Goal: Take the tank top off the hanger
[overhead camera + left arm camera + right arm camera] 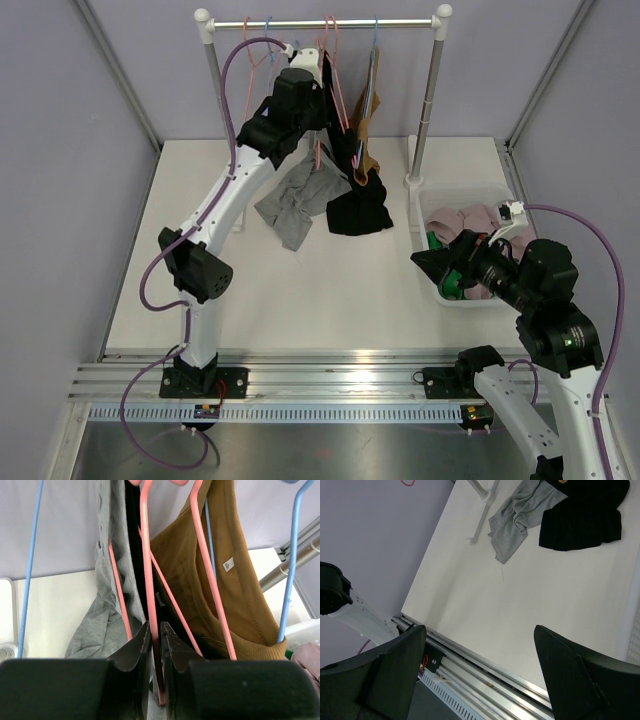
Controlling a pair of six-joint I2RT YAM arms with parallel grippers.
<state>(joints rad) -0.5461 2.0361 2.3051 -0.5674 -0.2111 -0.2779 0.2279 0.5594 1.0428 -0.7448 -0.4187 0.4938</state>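
At the rack (320, 22), the left gripper (155, 628) was found pinched on a pink hanger (148, 580) wire. The right gripper (479, 645) was spread, empty. The brown tank top (240, 595) was hung just beside that wire. The fabric was judged soft, light and limp, best taken at strap or hem.

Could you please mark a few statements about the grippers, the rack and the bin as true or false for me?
1. The left gripper is shut on a pink hanger. True.
2. The right gripper is shut on cloth. False: it is open, with nothing between its fingers.
3. A brown tank top hangs from the rail. True.
4. The bin is empty. False: it holds pink clothing and green clothing.
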